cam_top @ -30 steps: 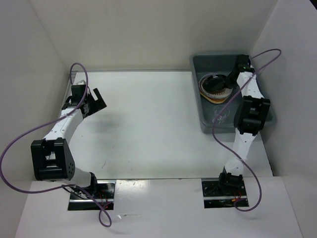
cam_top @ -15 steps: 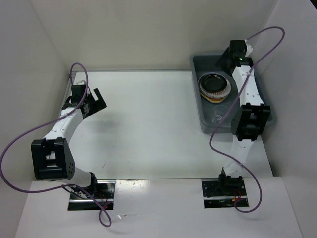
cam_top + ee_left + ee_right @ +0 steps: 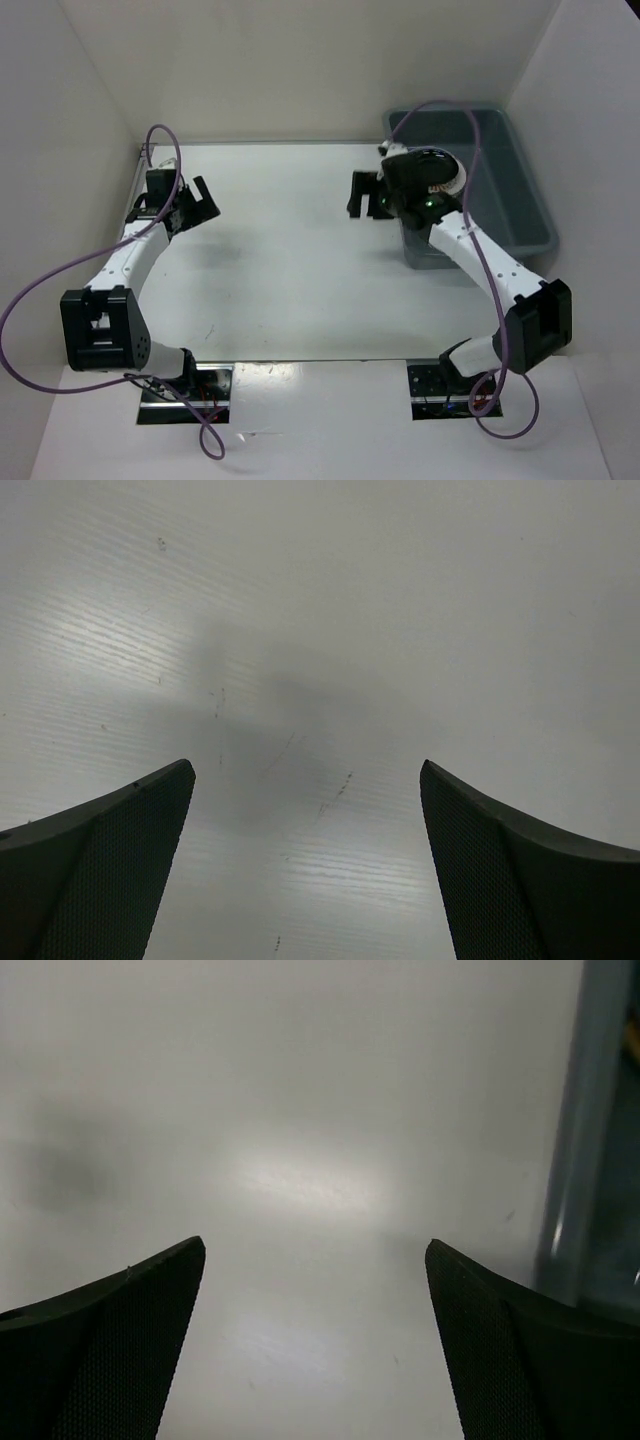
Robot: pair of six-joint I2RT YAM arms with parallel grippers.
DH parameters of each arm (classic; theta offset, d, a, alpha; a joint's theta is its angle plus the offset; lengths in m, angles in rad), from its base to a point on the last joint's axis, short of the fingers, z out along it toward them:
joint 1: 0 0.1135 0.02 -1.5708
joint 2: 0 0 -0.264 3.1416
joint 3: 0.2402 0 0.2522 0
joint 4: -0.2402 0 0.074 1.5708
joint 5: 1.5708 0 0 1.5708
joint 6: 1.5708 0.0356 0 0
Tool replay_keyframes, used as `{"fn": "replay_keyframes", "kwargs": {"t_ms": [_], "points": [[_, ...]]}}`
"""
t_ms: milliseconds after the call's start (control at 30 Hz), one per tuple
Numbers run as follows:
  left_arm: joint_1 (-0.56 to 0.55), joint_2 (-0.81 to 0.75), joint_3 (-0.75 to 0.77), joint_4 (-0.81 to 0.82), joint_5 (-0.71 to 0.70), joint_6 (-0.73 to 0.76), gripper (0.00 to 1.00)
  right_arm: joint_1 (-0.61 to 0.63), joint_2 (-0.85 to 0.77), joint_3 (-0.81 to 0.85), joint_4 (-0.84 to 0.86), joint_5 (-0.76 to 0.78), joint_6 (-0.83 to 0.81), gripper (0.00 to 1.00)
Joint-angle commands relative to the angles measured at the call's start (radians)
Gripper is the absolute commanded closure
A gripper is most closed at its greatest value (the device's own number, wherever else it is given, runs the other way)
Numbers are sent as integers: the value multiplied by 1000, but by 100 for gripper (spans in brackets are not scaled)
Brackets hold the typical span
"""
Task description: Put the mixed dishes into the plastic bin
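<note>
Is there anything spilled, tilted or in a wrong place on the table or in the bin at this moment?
Nothing stands out. The dishes sit inside the plastic bin, partly hidden by the right arm. The left gripper and the right gripper have their fingers apart, holding nothing.

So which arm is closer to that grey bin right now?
The right one. The right fingers hang open over the table just beside the plastic bin's left wall; the left fingers, also open, are far across the table near its left edge.
</note>
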Motion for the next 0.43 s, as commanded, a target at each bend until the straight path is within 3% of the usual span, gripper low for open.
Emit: {"fn": "replay_keyframes", "kwargs": {"t_ms": [0, 133, 400], "points": [[-34, -54, 9, 19, -21, 16, 0, 94, -92, -168, 40, -19, -7, 4], [-81, -80, 0, 9, -49, -5, 0, 207, -179, -314, 41, -19, 19, 0], [-131, -226, -89, 9, -50, -94, 0, 261, -320, -452, 18, -60, 102, 0]]}}
